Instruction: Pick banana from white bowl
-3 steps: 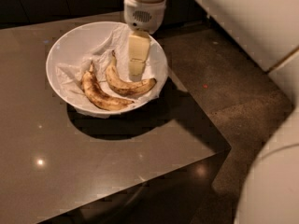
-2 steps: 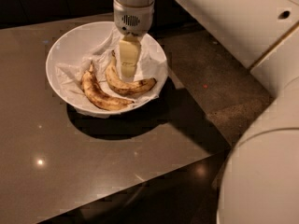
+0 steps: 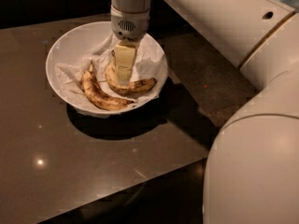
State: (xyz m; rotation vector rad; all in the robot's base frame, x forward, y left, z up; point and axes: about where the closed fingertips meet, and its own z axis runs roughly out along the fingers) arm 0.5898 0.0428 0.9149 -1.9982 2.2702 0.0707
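Observation:
The white bowl (image 3: 60, 48), lined with crumpled white paper, stands on the dark table at the upper left. Two bananas lie in it. The banana (image 3: 139, 85), yellower and smoother, curves along the right side. A browner, speckled banana (image 3: 99, 96) lies to its left. My gripper (image 3: 124, 68) points straight down into the bowl and reaches the middle of the yellower banana, hiding part of it. I cannot tell whether it touches or holds the banana.
The glossy dark brown table (image 3: 93, 167) has its right edge just right of the bowl and its front edge low in the view. My large white arm (image 3: 252, 125) fills the right side and the top.
My gripper has moved a little left and lower, down onto the yellower banana. The arm has swung further into view on the right. The bananas and bowl have not moved.

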